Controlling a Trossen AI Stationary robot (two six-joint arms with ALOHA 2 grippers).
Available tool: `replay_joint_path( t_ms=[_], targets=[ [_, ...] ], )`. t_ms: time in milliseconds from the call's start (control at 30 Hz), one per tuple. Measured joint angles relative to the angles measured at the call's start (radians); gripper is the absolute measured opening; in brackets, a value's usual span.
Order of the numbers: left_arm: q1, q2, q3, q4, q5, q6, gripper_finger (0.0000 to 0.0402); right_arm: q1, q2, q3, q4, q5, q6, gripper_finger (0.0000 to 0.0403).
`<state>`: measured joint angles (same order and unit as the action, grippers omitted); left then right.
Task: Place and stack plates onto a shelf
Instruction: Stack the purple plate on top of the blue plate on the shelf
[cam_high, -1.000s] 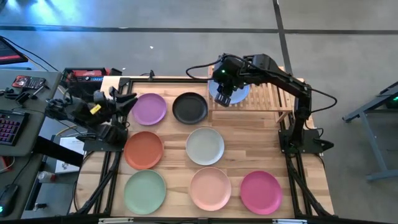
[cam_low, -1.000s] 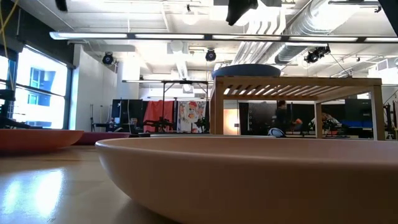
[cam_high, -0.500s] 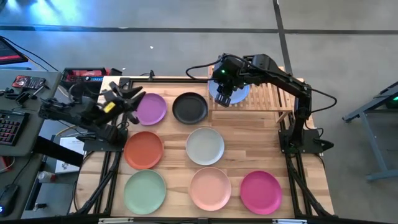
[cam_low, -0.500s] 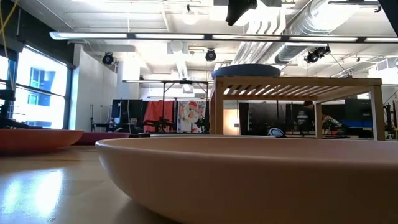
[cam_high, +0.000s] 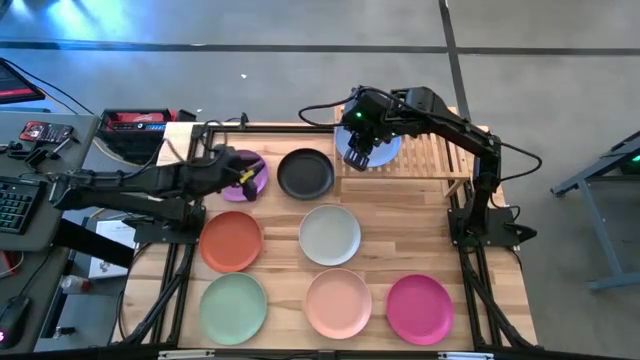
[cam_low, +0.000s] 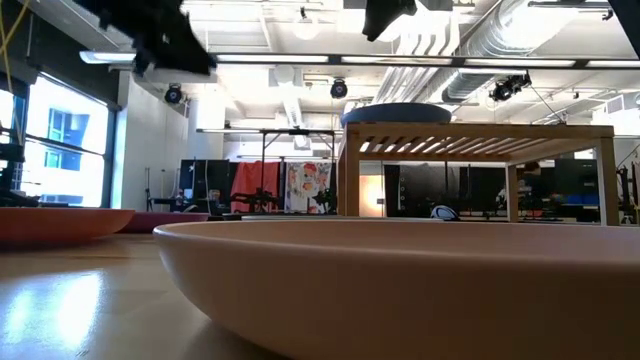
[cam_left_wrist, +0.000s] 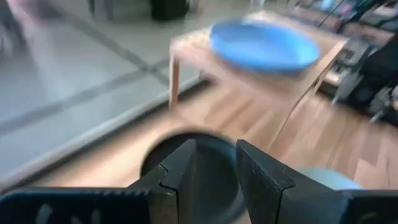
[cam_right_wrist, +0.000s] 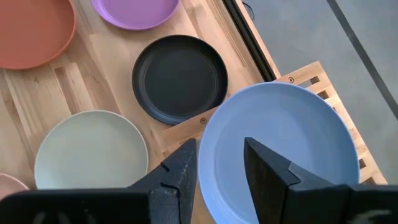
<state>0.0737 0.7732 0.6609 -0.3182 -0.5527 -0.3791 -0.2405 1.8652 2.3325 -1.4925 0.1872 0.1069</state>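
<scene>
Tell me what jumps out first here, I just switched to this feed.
The blue plate already lies on the shelf at the table's far right, with the right hand open just above it. The left hand is stretched over the purple plate, fingers apart. Seven more plates lie on the tabletop, the black plate nearest the shelf.

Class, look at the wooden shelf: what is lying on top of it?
One blue plate lies on the shelf, at its end nearest the black plate. The right claw hangs over that plate and covers part of it; the slats beneath it are hidden.
</scene>
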Motion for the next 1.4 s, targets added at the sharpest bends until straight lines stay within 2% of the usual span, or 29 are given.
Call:
replay_joint_path(
  t_ms=[133, 300, 667, 967, 1400],
  targets=[
    [0.087, 0.041, 0.000, -0.085, 0.104, -0.113, 0.0101, 0.000, 0.000, 0.000, 0.000, 0.000, 0.001, 0.0108],
    [0.174, 0.094, 0.000, -0.146, 0.213, -0.175, 0.0101, 0.000, 0.000, 0.000, 0.000, 0.000, 0.002, 0.0108],
    [0.280, 0.259, 0.000, -0.187, 0.339, -0.223, 0.0101, 0.000, 0.000, 0.000, -0.001, 0.000, 0.025, 0.0108],
    [0.301, 0.393, 0.000, -0.186, 0.378, -0.248, 0.0101, 0.000, 0.000, 0.000, -0.001, 0.000, 0.025, 0.0108],
    [0.300, 0.532, 0.000, -0.186, 0.377, -0.301, 0.0101, 0.000, 0.000, 0.000, -0.001, 0.000, 0.025, 0.0108]
  ],
)
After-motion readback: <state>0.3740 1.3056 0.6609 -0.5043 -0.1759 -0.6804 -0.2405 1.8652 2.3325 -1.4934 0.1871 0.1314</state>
